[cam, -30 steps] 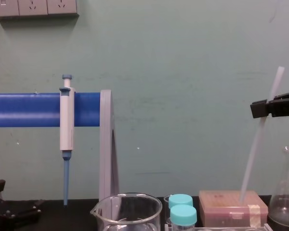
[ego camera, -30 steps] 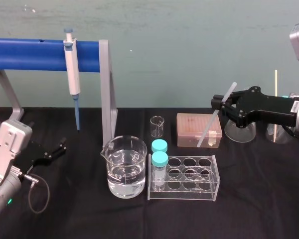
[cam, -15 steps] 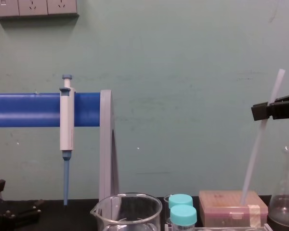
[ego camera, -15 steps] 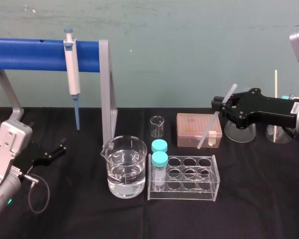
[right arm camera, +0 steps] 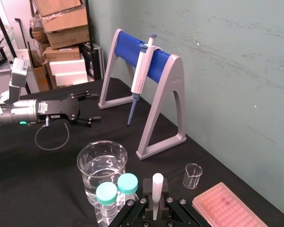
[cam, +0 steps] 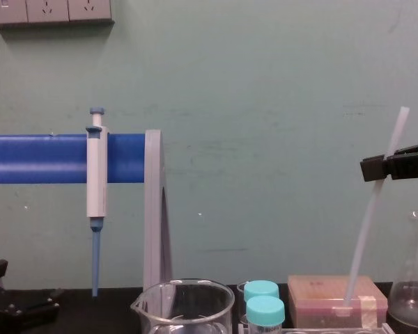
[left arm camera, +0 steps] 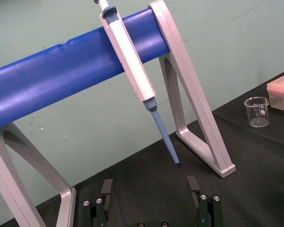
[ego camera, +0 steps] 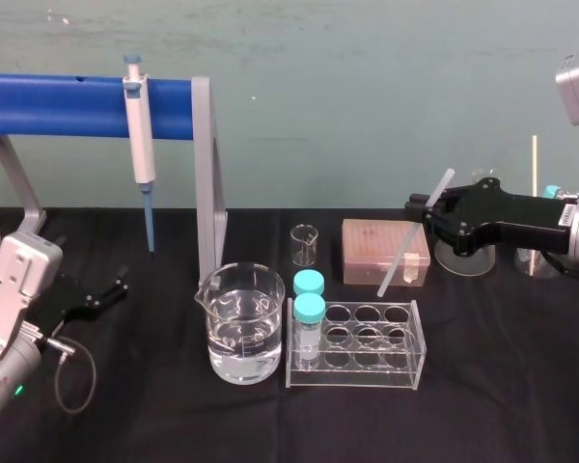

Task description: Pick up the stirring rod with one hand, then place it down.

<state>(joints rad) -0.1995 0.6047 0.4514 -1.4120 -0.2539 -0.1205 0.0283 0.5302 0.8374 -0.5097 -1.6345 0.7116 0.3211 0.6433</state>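
The right tool (ego camera: 427, 207) hung above the tabletop (ego camera: 502, 386) at about 3 o'clock in the head view, reaching in from the right edge. Its black fingers were clamped closed on the stirring rod (ego camera: 412, 241), gripping it near the upper end. The rod was off the tabletop and tilted, its top pointing to 1 o'clock and its lower end to 7 o'clock. In the chest view the same lean showed: the stirring rod (cam: 373, 209) ran from the right tool (cam: 376, 167) down across the pink tip box (cam: 320, 299). Whether its lower end touched the box could not be told. The right wrist view looked along the rod (right arm camera: 156, 189), pinched between the closed fingers of the right tool (right arm camera: 154, 205).

At 9 o'clock of the rod's lower end stood a small empty beaker (ego camera: 304, 246). At 6 o'clock sat a clear tube rack (ego camera: 367, 347) holding two teal-capped tubes (ego camera: 309, 309), with a large beaker of water (ego camera: 241, 323) just beside the rack at its 9 o'clock. A conical flask (ego camera: 463, 258) stood behind the right tool.

The left tool (ego camera: 111, 289) rested low at 8 o'clock in the head view, idle, its jaws spread wide and holding nothing; the left wrist view showed the gap between its fingers (left arm camera: 194, 187). A white-and-blue pipette (ego camera: 138, 135) hung on the blue stand (ego camera: 58, 106) at 11 o'clock.
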